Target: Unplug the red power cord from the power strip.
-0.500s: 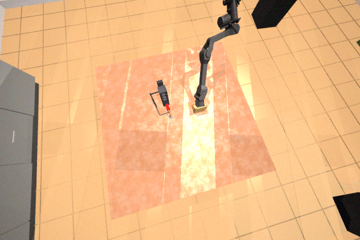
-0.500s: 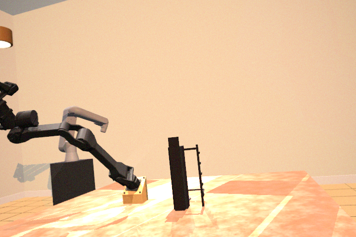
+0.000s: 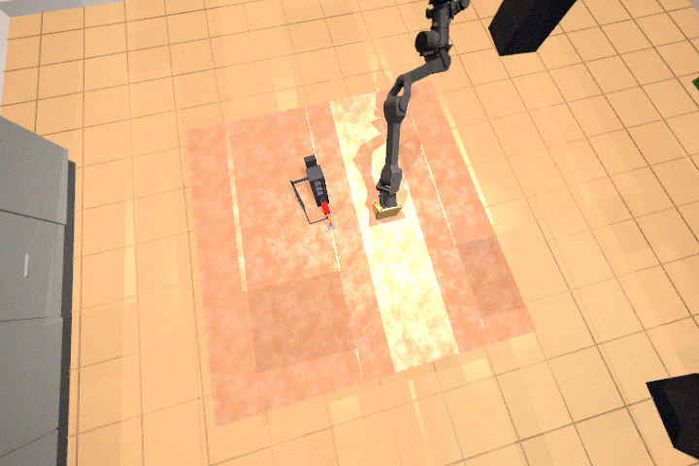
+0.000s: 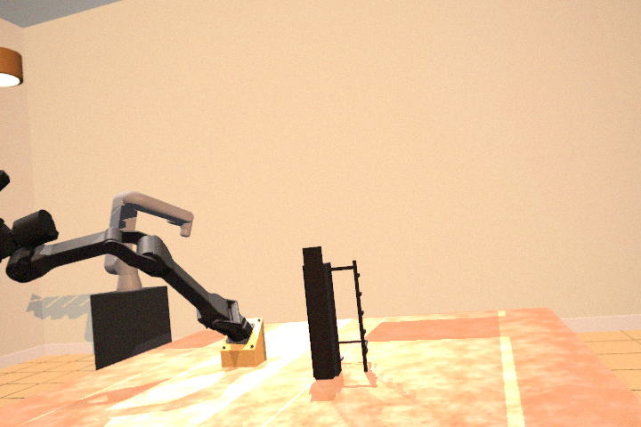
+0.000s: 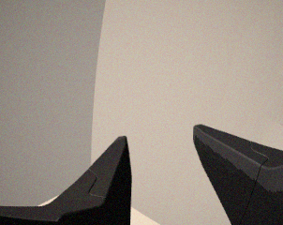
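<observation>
The dark power strip [image 3: 317, 185] [image 4: 321, 317] stands upright on the table, left of the arm's base in the top view. A small red piece [image 3: 325, 208], seemingly the red plug or cord, shows at the strip's lower end in the top view. It is too small to tell how it sits there, and it is hidden in the exterior view. My gripper [image 5: 160, 139] is open partway with nothing between its fingers. It is raised far from the strip, at the top edge of the top view and the left edge of the exterior view, touching neither strip nor cord.
A thin black frame [image 3: 300, 196] [image 4: 359, 311] stands beside the strip. The arm's yellow base block [image 3: 387, 211] [image 4: 241, 358] sits on the table [image 3: 223, 351] [image 4: 447, 392]. A second, grey arm [image 4: 155, 204] on a dark block [image 4: 132, 326] stands behind. Grey cabinets [image 3: 20, 263] are at the left.
</observation>
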Motion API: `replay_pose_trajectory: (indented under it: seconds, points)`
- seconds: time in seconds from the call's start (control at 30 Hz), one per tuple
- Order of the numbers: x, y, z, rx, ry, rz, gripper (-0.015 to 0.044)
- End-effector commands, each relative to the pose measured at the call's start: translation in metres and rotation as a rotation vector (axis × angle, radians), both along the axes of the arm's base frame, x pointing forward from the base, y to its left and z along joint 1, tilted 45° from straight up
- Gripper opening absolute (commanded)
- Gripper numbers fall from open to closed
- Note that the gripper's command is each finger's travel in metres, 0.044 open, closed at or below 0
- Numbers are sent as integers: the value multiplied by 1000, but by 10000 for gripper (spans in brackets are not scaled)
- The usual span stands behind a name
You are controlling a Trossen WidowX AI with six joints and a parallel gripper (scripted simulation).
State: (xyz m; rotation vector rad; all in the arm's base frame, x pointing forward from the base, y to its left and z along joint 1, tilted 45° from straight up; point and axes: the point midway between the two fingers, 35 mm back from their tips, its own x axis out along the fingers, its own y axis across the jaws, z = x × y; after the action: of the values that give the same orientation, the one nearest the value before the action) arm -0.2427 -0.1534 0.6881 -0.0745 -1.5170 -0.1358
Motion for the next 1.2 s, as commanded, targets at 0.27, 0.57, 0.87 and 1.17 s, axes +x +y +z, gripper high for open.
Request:
replay_pose_trajectory:
  seconds: [0.27, 0.57, 0.87, 1.17]
  points:
    - [20, -84, -6, 98, -170, 20, 160]
    - [57, -152, -20, 243, -257, 33, 160]
    - [117, -216, -41, 436, -281, 39, 160]
    - [196, -263, -69, 642, -229, 39, 160]
